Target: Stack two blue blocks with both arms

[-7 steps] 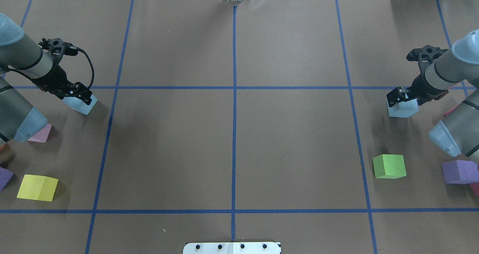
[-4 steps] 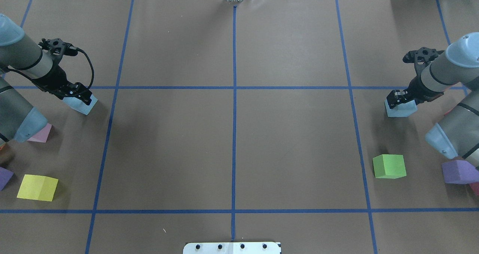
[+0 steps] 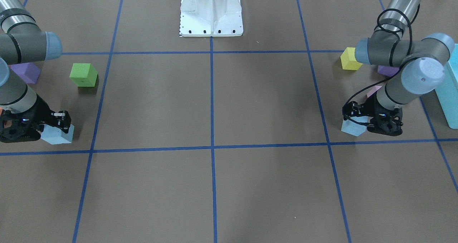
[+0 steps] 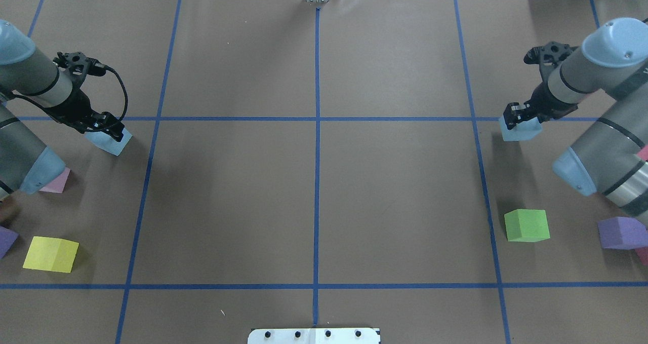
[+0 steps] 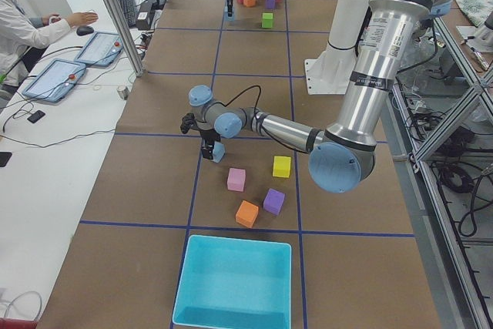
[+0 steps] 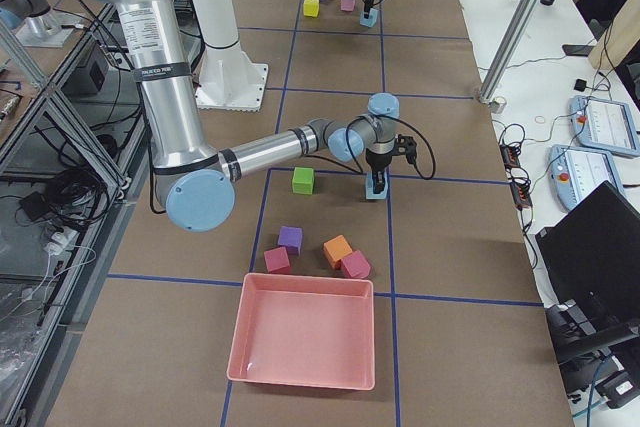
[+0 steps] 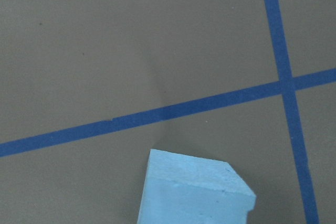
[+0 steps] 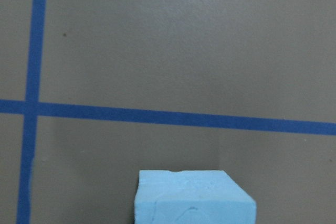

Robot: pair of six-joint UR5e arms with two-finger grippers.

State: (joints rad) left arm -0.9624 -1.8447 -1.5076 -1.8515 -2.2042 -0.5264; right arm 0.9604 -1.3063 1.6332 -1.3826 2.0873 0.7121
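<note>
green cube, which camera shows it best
The overhead exterior view: the green cube sits large and unobstructed, with its top and one side face visible. The front-facing view shows it nearly as well. Exterior right shows it smaller, and exterior left shows it tiny at the table's far end. The wrist cameras do not show it.

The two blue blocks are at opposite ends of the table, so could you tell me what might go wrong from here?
1. The right gripper holds the right blue block and the left gripper sits on the left blue block, far apart; meeting in the middle, the grippers could collide.
2. The left blue block lies skewed to the tape lines in the left wrist view, so the stack may end up misaligned and topple.
</note>
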